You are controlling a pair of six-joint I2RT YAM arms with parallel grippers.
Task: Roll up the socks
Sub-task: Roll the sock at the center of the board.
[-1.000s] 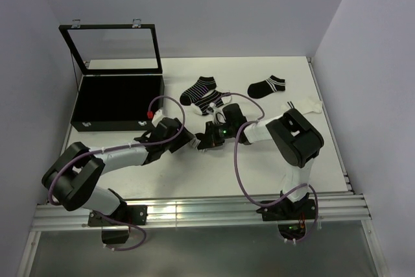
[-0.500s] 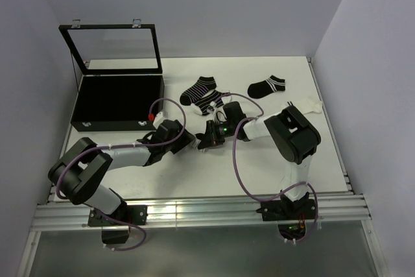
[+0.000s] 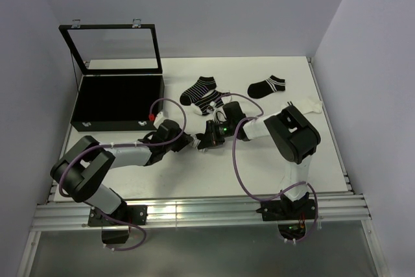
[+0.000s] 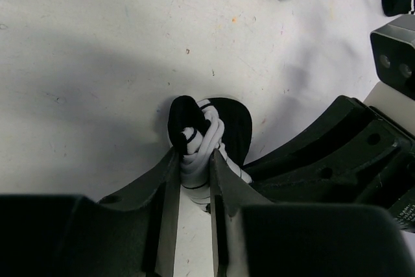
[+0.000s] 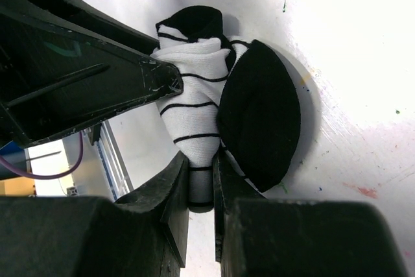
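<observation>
i have the left gripper (image 4: 194, 163) clenched on the rolled sock (image 5: 198, 89), right gripper (image 5: 201, 183) pinching its other end; bundle sits mid table (image 3: 259, 167), halfway between near and far edges.

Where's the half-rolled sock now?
At the centre of the table, in both wrist views: the half-rolled sock is pinched by the left gripper and the right gripper, nearer than the flat striped socks.
</observation>
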